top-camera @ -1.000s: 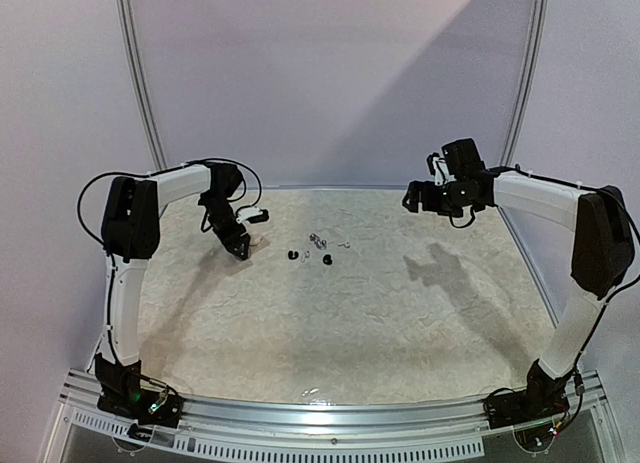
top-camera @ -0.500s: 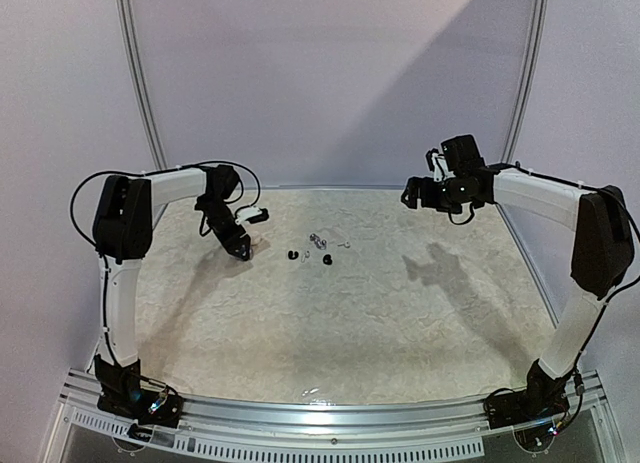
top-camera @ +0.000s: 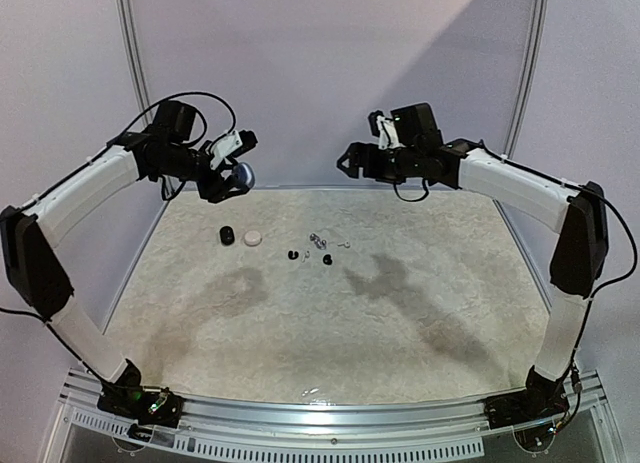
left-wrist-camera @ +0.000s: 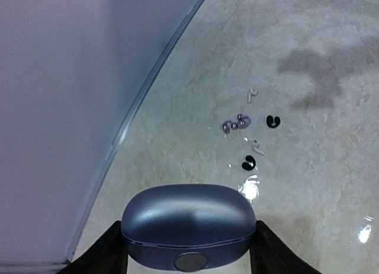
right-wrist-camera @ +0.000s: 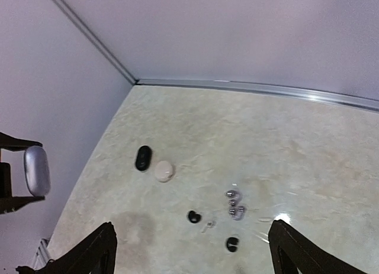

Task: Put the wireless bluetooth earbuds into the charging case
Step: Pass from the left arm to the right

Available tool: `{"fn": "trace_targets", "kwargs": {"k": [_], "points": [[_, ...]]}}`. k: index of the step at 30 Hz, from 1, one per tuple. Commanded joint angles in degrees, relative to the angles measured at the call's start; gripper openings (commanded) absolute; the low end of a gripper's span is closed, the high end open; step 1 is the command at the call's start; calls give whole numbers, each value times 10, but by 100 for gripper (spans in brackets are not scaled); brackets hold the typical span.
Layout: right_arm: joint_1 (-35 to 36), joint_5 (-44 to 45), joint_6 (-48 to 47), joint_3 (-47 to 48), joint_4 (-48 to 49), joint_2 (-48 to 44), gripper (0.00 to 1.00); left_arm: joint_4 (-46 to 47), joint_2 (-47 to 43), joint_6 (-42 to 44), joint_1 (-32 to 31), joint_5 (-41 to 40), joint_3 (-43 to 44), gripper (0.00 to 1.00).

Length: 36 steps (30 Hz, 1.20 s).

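Pale walls enclose the marbled bench. Top view: left end effector is raised near the back, left of centre, clamping a blue-grey case; right end effector, raised, aperture indeterminable. Earbuds lie mid-bench, near a black case and white case.

Left wrist view: fingers grip the case's ends.

Right wrist view: fingers spread wide, empty, above the earbuds.

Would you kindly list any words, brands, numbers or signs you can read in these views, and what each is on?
None can be read.
The blue-grey case held by the left gripper has a plain oval button, no lettering.
The black case, cream case and earbuds show no marks.
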Motion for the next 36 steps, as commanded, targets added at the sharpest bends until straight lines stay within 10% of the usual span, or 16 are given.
{"fn": "trace_targets", "kwargs": {"k": [1,18,25,33,36], "points": [[62,-33,46,48,52,60,90,166,-60,49,-59,3,-119,35],[123,-131,-39,104,79,123,83,296,-113,64,-136,-57,-213,31],[123,-152,-45,113,74,141,63,325,-109,64,-138,-64,-210,31],[123,-192,-59,118,81,145,19,344,-107,46,-139,-65,-212,30],[123,-196,-78,117,73,140,4,336,-109,29,-138,-47,-212,59]]}}
